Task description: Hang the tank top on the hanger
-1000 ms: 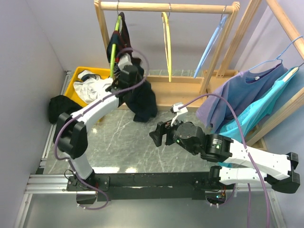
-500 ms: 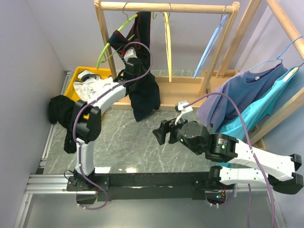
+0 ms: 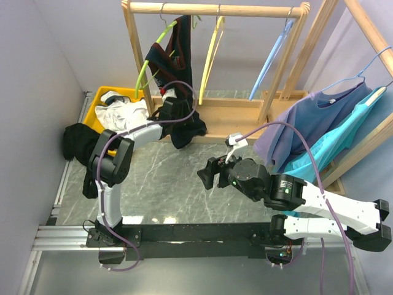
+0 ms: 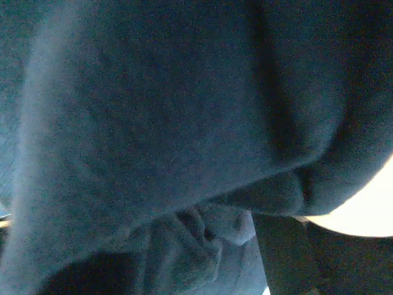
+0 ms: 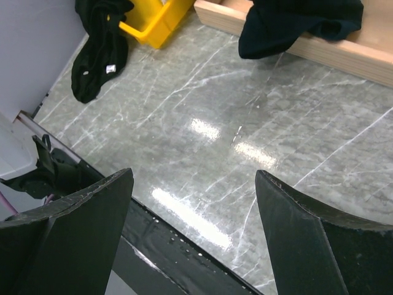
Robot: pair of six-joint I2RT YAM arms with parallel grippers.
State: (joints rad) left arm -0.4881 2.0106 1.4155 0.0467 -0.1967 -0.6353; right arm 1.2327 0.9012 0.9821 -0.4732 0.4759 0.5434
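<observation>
Compared with half a second ago, the left arm has sunk lower, the tank top's (image 3: 181, 52) lower end is bunched higher against the rack's wooden base (image 3: 233, 114), and the yellow hanger (image 3: 209, 61) now swings slanted toward the left. The lime-green hanger (image 3: 146, 64) hooks the far rail (image 3: 245, 10) and its arm slopes down to the left. The tank top hangs from it with its long axis roughly upright, top at the rail and hem down at the base. The left tool (image 3: 164, 101) is buried in the lower folds. Its wrist view shows mostly dark cloth (image 4: 153, 123), so I cannot tell how its fingers stand. The right tool (image 5: 190, 178) hovers over the marble counter (image 5: 202, 104) with fingers wide apart, holding and touching nothing.
</observation>
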